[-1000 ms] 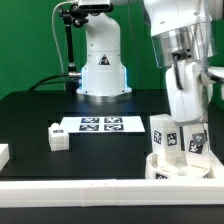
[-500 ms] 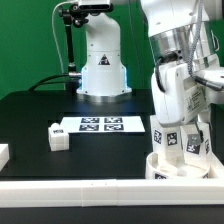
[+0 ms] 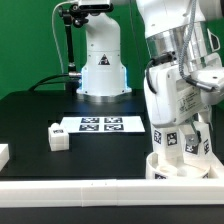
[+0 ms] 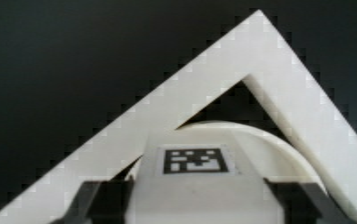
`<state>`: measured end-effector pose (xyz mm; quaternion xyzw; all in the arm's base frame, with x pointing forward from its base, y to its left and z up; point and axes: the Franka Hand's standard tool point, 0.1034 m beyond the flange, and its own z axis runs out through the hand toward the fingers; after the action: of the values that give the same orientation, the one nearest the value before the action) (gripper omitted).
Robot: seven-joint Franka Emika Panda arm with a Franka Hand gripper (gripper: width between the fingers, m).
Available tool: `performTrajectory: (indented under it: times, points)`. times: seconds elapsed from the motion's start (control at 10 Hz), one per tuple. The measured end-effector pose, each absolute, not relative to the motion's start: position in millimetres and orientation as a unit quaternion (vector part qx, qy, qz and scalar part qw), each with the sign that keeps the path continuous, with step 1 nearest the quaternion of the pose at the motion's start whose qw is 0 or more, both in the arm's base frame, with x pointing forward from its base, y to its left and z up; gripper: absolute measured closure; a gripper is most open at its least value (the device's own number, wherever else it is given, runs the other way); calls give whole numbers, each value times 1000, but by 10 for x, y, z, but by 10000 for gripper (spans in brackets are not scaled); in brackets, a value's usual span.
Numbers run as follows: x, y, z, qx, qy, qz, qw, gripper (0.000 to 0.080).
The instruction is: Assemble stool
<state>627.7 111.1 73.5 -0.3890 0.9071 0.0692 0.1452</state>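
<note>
You are gripping a tagged white leg [image 4: 194,160] with the tool [image 4: 193,192] closed narrowly on it, standing in the round seat [image 3: 162,171] near the white corner rails [image 4: 157,105].

The worktop [image 3: 30,115] is black and the wall [image 3: 30,40] behind it green. The marker board [image 3: 100,124] is white with black square tags. The seat [image 3: 175,172] at lower right, the rail [image 3: 90,190] along the bottom and the arm [image 3: 170,30] are white. The leg [image 4: 196,158] is white with a black-and-white tag.
</note>
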Motion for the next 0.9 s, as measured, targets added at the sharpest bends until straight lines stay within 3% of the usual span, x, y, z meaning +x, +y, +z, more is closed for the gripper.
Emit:
performTrajectory:
  times: [0.1,0.2,0.3,0.4,0.5,0.9]
  points:
    - [6272,1109,729,-381,910,67,150,459]
    - [6266,1125,724,-377,911,69,151,403]
    - [6263,1133,721,-390,906,67,151,256]
    - [6264,1133,724,-402,901,66,152,256]
    - [6271,1135,746,-407,898,65,154,168]
    - [6356,1176,1031,-439,879,57,179,151]
